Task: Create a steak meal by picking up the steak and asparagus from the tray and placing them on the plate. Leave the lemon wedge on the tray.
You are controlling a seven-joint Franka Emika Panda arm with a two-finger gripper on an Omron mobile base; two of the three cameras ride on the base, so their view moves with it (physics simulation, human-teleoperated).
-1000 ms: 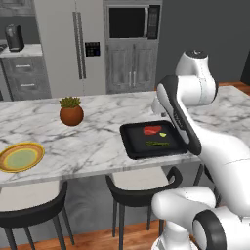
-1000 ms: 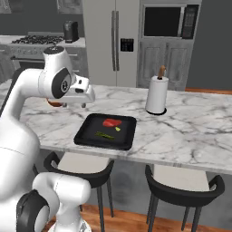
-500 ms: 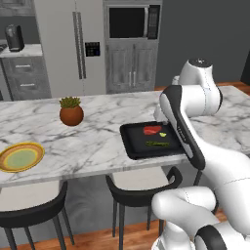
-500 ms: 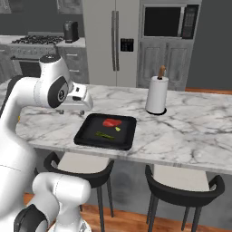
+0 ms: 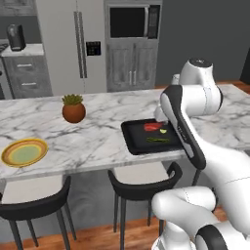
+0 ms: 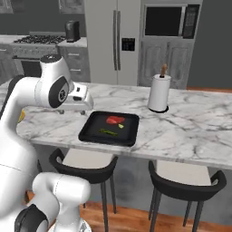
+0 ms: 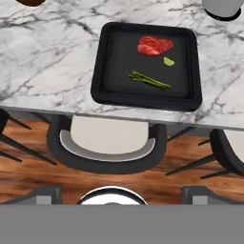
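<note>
We stand at a long white marble desk (image 5: 97,136) veined in grey, in a kitchen with a steel fridge (image 5: 73,46), a built-in microwave (image 5: 134,22) and grey cabinets behind it. Dark stools (image 7: 109,143) with pale seats sit tucked under the desk's near edge, over a reddish wooden floor (image 7: 28,176).

The tray (image 7: 107,71) lies near that edge. In the hand view the steak (image 7: 155,46) is at the tray's 1 o'clock, the lemon wedge (image 7: 168,61) just beside it toward 3 o'clock, apart from it, and the asparagus (image 7: 149,81) lies slanted at about 5 o'clock.

The plate (image 5: 24,152) rests well apart, far along the desk at the left base view's 9 o'clock, bare. A potted plant (image 5: 73,108) stands between plate and tray. A paper towel roll (image 6: 159,92) stands beyond the tray's far corner.

Our hand (image 6: 86,100) hangs above the desk beside the tray; we cannot tell whether its fingers are spread or closed.
</note>
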